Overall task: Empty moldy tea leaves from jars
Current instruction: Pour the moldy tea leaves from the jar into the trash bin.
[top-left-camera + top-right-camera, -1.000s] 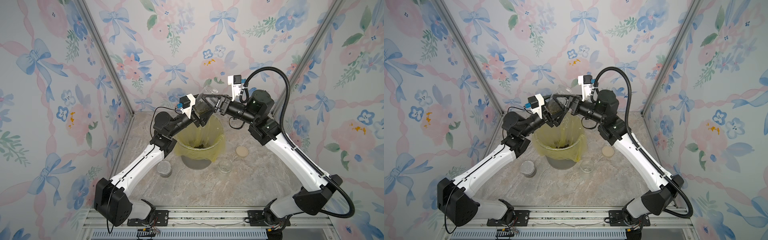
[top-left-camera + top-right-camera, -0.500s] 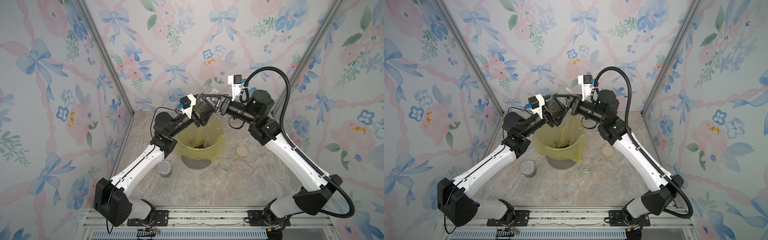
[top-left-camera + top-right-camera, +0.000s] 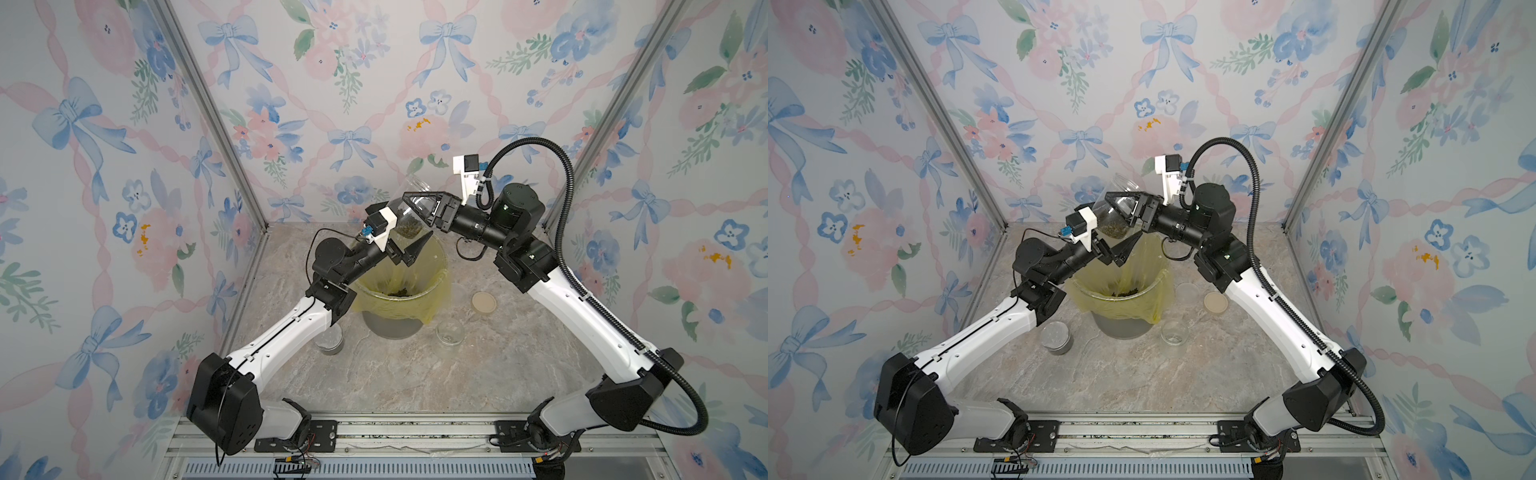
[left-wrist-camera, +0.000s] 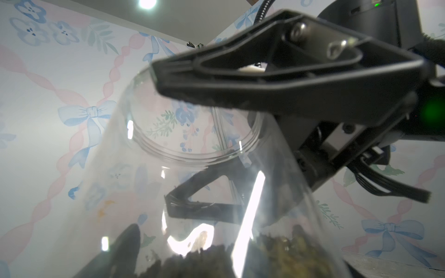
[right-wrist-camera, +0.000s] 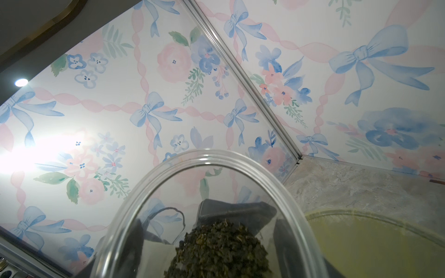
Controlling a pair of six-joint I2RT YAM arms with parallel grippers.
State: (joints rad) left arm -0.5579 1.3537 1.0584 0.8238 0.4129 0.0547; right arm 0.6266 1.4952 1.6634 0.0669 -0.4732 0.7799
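Floral wallpaper closes in a marble table point(image 3: 415, 386) with a yellow-lined bin point(image 3: 390, 326) at its middle. High over the bin's far rim, the right gripper point(image 3: 412, 210) pinches a clear jar point(image 3: 410, 185) across its wall, one finger on each side; the left wrist view shows both against the glass. The jar is tilted with its mouth up, so its tea leaves point(image 3: 409, 227) lie heaped at the base, just under that gripper. The left gripper point(image 3: 1109, 221) sits at the jar's base with its jaws spread wide, apparently gripping nothing, so the jar seems to hang from the right gripper alone.

The task looks partway done. A dark clump point(image 3: 401, 293) already lies in the bin, well below both grippers, so at least one jar has probably been emptied. Beside the bin, a second jar point(image 3: 450, 332) under the right arm looks nearly empty. A third jar point(image 3: 330, 338) under the left arm shows something dark low down; I cannot tell what. A tan lid point(image 3: 484, 302) lies near. What is left is to tip the held jar mouth-down over the bin, then empty any full one.
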